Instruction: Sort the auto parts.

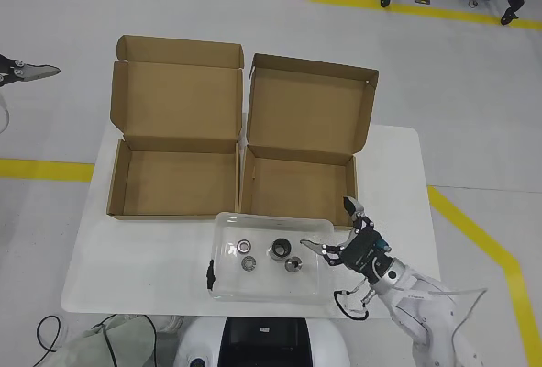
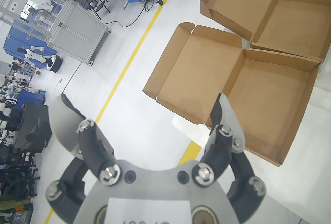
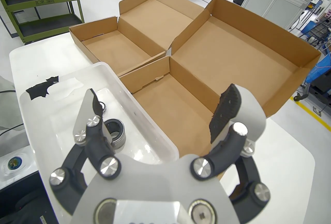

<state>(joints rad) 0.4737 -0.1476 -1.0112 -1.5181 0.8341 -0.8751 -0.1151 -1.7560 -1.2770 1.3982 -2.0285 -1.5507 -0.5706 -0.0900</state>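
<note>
Auto parts [image 1: 281, 249], four small metal pieces, lie loose in the clear bin [image 1: 271, 217] at the tabletop's [image 1: 394, 174] near edge. Two open cardboard boxes [image 1: 181, 182] stand just behind the bin. Bare tabletop lies right of the bin. Black tape [image 3: 41, 89] patches the bin's left end. The right gripper [image 3: 163, 98] hovers over the bin's right rim, its fingers spread wide and holding nothing. The left gripper [image 2: 142, 99], fingers likewise spread, hangs far left of the bin, off the tabletop.
</note>
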